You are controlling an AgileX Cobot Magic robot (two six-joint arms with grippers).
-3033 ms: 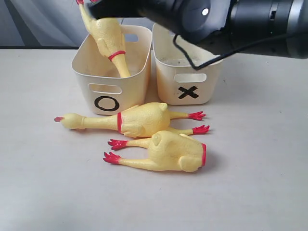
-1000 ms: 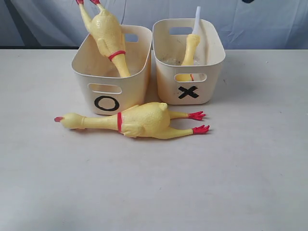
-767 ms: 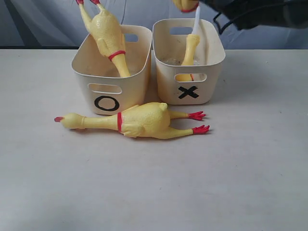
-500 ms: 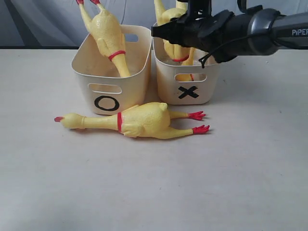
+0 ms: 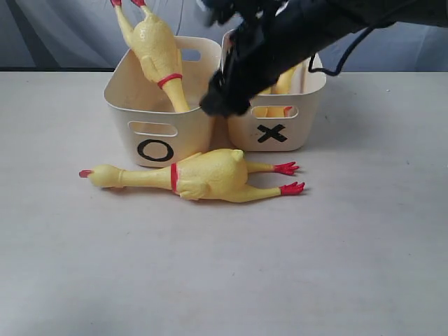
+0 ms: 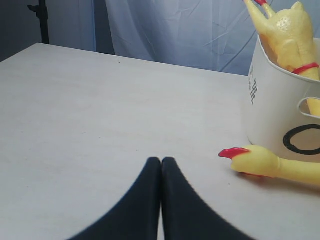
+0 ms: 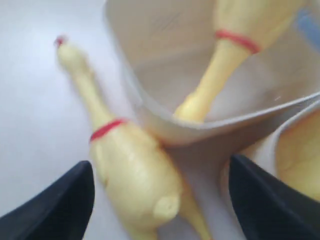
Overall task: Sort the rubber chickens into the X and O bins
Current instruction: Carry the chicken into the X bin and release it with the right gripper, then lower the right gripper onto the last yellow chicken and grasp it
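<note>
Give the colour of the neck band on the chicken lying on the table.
Red; the band shows best in the exterior view.

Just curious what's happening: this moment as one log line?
left tool shut | right tool open above table chicken | O bin: whole chicken | X bin: chicken parts

Headless body [image 7: 300,155] is off the surface [image 5: 350,245] and now sits in the X bin [image 5: 308,129]. Right hand [image 7: 160,165] has let go and swung down-left from over that bin. It's spread wide above the whole chicken [image 5: 203,175].
</note>
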